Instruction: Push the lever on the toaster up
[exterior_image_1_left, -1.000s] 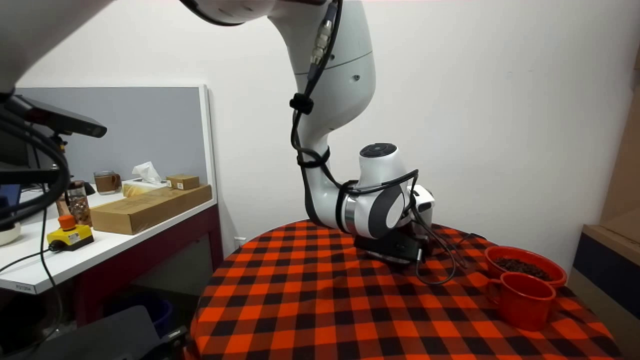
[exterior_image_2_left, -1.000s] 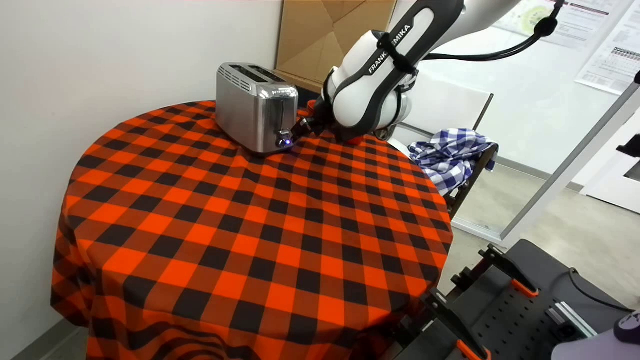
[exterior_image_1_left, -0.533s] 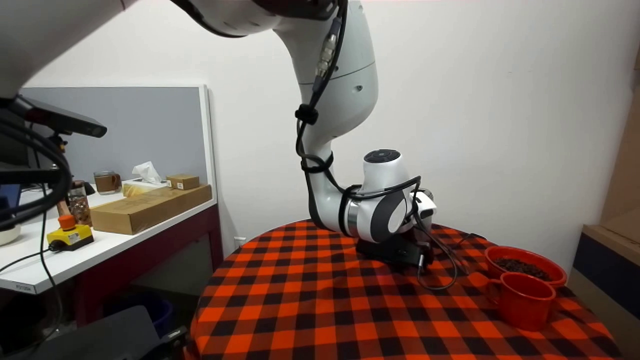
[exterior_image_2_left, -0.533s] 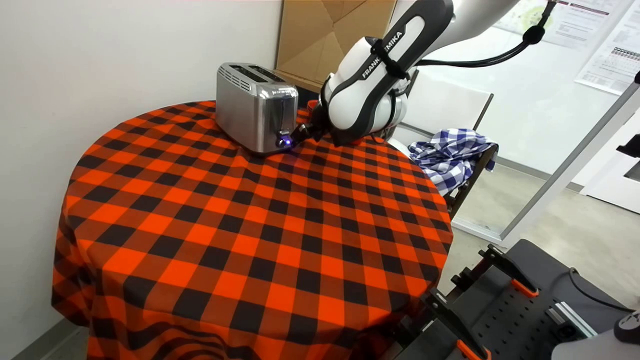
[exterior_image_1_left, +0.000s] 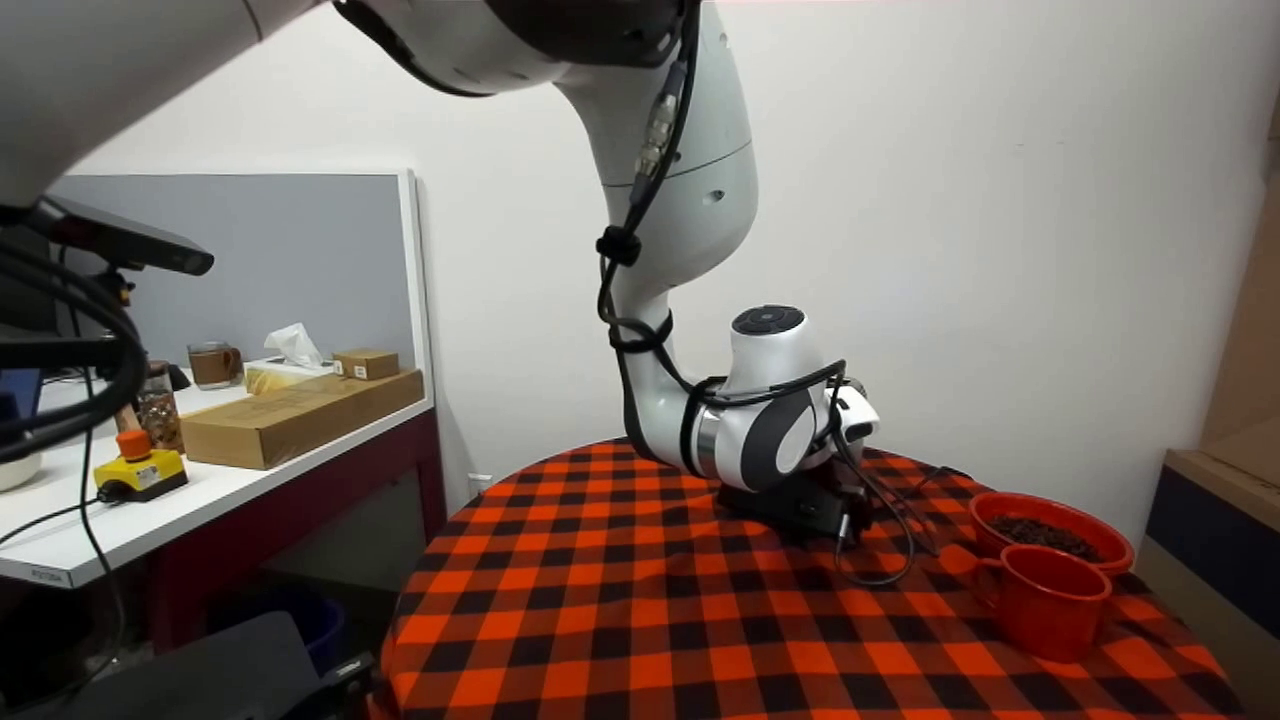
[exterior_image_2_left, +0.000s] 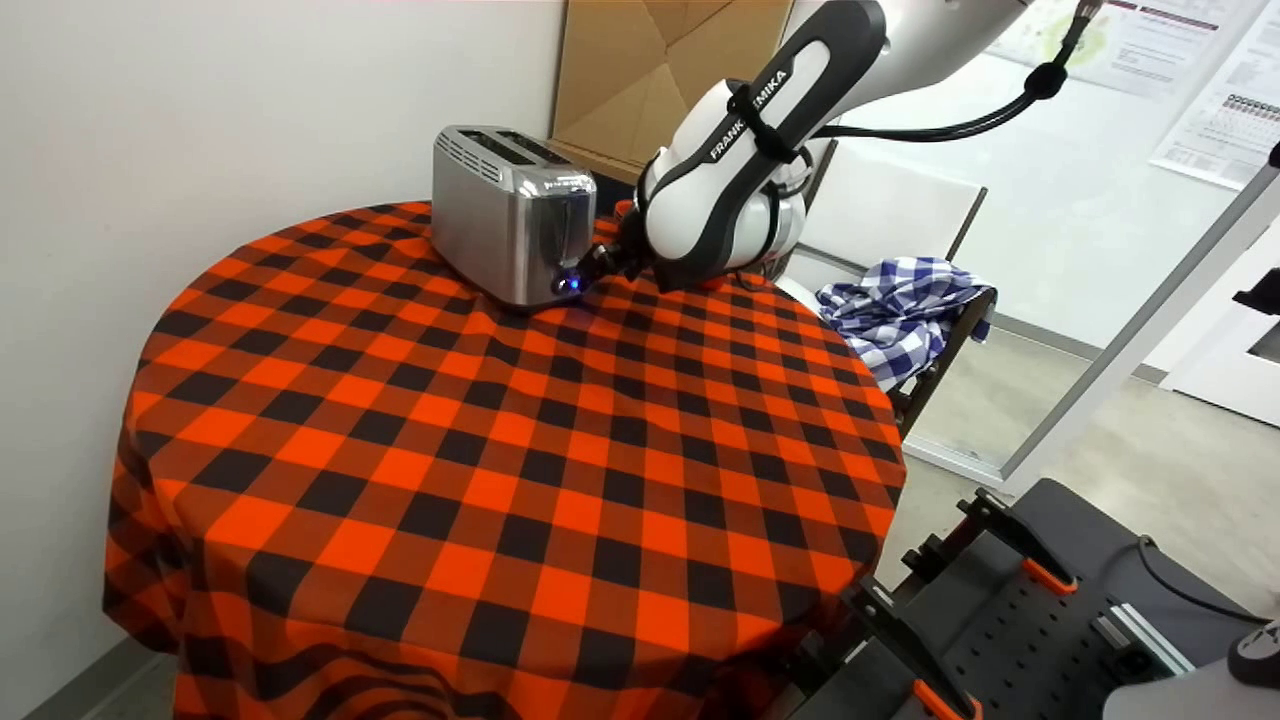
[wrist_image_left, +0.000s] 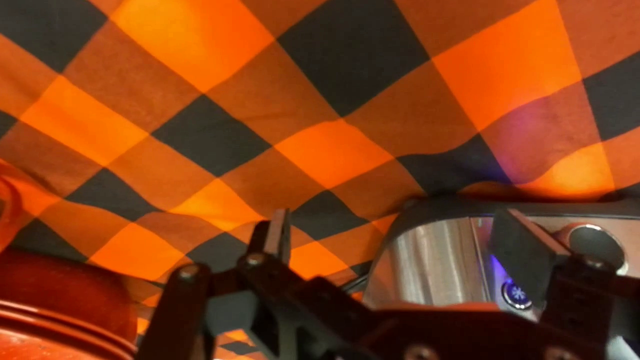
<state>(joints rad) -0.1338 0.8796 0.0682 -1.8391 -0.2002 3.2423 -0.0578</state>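
Note:
The silver toaster (exterior_image_2_left: 490, 220) stands upright on the table with a lit blue button at the low front end. In the wrist view the toaster (wrist_image_left: 430, 265) shows its shiny end, the glowing button (wrist_image_left: 516, 294) and a chrome-ringed dial (wrist_image_left: 597, 247). I cannot make out the lever; the gripper covers part of that end. My gripper (wrist_image_left: 397, 240) is open and empty, fingers wide apart. One finger is in front of the button and dial, the other beyond the toaster's side. In an exterior view the gripper (exterior_image_2_left: 595, 268) is close against the toaster's front end; contact cannot be told.
A red mug (exterior_image_1_left: 1055, 600) and a red bowl (exterior_image_1_left: 1105, 545) of dark pellets stand at the table's edge. A checked cloth covers the round table (exterior_image_2_left: 500, 450). A wall (exterior_image_2_left: 300, 100) is behind the toaster. A cable (exterior_image_1_left: 885, 580) loops by the wrist.
The arm has lowered and shifted slightly, bringing the wrist closer to the toaster's front end. The toaster has not moved.

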